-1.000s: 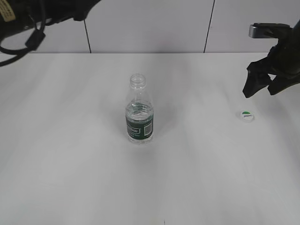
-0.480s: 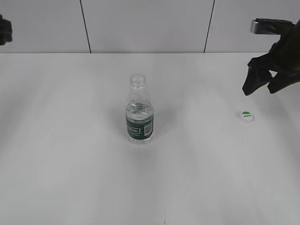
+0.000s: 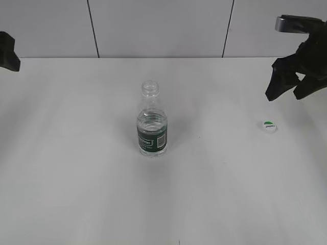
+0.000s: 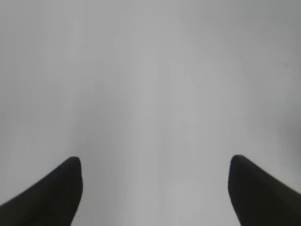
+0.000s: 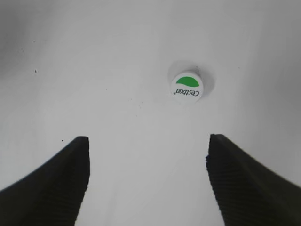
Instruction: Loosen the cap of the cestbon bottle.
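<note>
The cestbon bottle [image 3: 152, 122] stands upright at the middle of the white table, its threaded neck bare and open. The cap [image 3: 269, 125] lies flat on the table far to the right, green patch up; it also shows in the right wrist view [image 5: 187, 87]. My right gripper [image 3: 286, 94] hangs open and empty above and behind the cap; in the right wrist view [image 5: 148, 146] its fingers are wide apart with the cap beyond them. My left gripper [image 4: 155, 165] is open and empty over bare table; only a dark piece of it shows at the exterior view's left edge [image 3: 9, 53].
The white table [image 3: 76, 178] meets a grey panelled wall [image 3: 153, 25] at the back. Nothing else stands on the table.
The left arm has pulled back out of the top left to the left edge. The right gripper has risen slightly. Bottle and cap have not moved.
</note>
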`<state>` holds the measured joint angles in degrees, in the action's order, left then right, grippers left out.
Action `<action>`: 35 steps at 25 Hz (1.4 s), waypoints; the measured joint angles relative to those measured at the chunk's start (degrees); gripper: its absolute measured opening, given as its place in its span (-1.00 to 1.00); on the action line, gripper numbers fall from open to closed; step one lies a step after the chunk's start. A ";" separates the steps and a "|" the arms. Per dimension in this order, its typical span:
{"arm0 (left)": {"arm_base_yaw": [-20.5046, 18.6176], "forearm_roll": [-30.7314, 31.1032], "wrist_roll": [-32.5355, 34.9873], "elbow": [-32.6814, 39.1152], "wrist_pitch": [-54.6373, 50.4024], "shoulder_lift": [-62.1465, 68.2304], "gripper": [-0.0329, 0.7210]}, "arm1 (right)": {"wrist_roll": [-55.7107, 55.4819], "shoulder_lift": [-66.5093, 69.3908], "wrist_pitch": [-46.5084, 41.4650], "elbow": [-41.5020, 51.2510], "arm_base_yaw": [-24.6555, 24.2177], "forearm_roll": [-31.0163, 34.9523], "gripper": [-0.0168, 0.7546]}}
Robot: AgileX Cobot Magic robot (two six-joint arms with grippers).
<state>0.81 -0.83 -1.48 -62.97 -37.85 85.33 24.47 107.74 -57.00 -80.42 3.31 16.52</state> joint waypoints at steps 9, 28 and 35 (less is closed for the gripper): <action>-0.07 -6.41 4.95 -0.30 -4.09 0.00 0.61 | -8.29 -0.97 -1.39 0.00 0.00 -9.54 0.56; -0.11 -4.89 8.88 -1.56 -3.75 -2.44 0.61 | -12.97 -5.90 -1.62 0.00 -0.20 -18.34 0.56; -0.11 -4.09 10.62 -1.56 -5.10 -17.09 0.61 | -12.98 -11.37 -1.62 0.00 -0.20 -19.29 0.56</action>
<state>0.70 -4.92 9.14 -64.53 -42.95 68.24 11.49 96.37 -58.62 -80.42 3.12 -2.78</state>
